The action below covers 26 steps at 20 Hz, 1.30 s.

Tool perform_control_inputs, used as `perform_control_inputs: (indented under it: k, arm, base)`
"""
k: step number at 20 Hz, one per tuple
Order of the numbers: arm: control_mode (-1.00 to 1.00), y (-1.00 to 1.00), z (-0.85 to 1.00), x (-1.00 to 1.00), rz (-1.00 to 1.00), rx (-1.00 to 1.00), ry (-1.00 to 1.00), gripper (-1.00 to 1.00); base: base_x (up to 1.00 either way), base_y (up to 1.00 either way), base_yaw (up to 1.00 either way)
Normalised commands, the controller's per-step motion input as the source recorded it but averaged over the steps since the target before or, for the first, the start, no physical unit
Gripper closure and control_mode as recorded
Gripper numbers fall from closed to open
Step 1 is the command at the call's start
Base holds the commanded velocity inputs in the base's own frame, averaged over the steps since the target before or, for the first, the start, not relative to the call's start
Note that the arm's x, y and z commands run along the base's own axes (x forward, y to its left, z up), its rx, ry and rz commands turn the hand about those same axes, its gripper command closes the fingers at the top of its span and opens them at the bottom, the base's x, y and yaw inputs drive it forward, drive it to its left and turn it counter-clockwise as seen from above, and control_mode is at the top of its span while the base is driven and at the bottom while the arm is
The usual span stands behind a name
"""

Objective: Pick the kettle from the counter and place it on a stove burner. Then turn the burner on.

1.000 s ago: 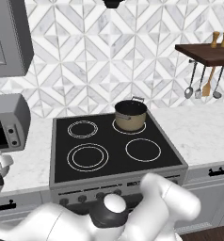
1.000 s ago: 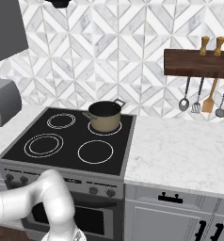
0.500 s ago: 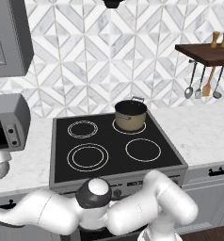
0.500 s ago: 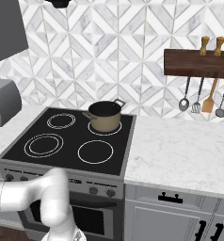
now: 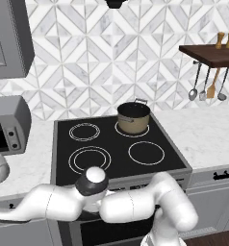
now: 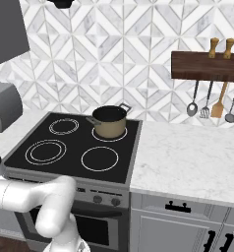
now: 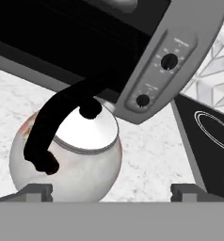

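On the marble bench (image 7: 147, 155), at my ten o'clock, sat the white kettle (image 7: 67, 157), in front of the toaster oven (image 7: 147, 61). My claw (image 7: 109, 192) stood wide, fingertips (image 7: 36, 192) short of the kettle, not touching. The tan pot (image 5: 133, 117) occupied a rear burner.

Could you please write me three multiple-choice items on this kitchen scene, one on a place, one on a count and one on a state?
1. Where does the tan pot stand?
A. on a back stove circle
B. on the marble counter
C. on the wooden shelf

2. How many utensils hang under the shelf?
A. two
B. four
C. six

3. How is the tool set at the kettle?
A. shut on its handle
B. open, fingertips short of it
C. shut on its lid knob

Answers: 1 A, it covers the rear ring; 2 B, four hang in the right base view; 3 B, the tips stand apart.
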Motion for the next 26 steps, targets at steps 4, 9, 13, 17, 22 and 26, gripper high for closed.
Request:
perform_control_inputs:
  k: [4, 9, 13, 17, 22, 26]
  arm:
    - [-1.0, 0.35, -0.01, 0.0, 0.0, -0.05, 0.0, -1.0]
    - [-1.0, 0.78, 0.03, 0.05, -0.06, -0.09, 0.0, -1.0]
    - [-1.0, 0.76, 0.01, 0.22, -0.11, -0.18, 0.01, -1.0]
    - [-1.0, 0.22, -0.01, 0.24, -0.17, -0.18, 0.02, 1.0]
    - [-1.0, 0.0, 0.0, 0.05, -0.08, -0.05, 0.05, 1.0]
    - [-1.0, -0.24, 0.0, -0.17, -0.03, 0.0, -0.04, 1.0]
  base:
    - [0.0, 0.0, 0.0]
    - [0.0, 0.0, 0.0]
    - [0.0, 0.0, 0.0]
    - [0.0, 0.0, 0.0]
    - [0.0, 0.0, 0.0]
    - [0.0, 0.0, 0.0]
